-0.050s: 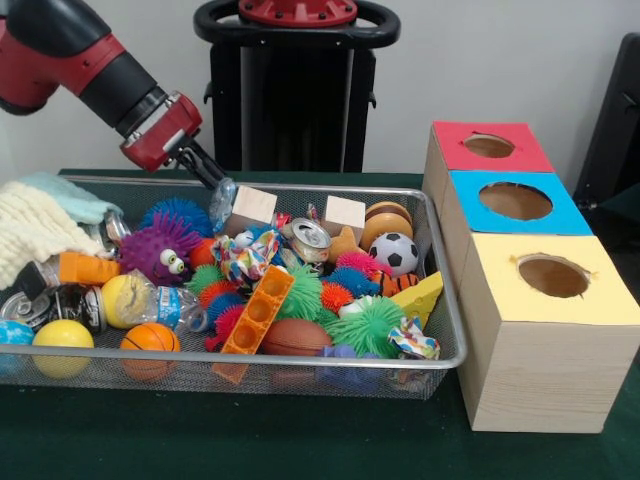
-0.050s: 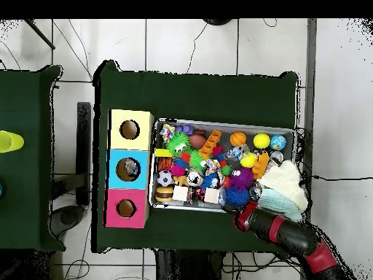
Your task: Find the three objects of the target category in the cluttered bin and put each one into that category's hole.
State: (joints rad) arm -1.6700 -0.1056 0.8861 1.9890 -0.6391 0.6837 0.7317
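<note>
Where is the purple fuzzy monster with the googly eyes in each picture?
Front view: the purple monster sits in the left half of the wire bin, toward its far side.
Overhead view: the same monster is right of the bin's middle, near its lower edge.
Shared landmark: the cream knitted cloth lies at that same end of the bin in both.

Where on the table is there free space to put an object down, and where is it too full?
Free: the green cloth in front of the wire bin, and the strip beyond the bin in the overhead view. Crowded: the bin itself, packed with toys, and its corner where the claw reaches in. The boxes stand against one end.
</note>
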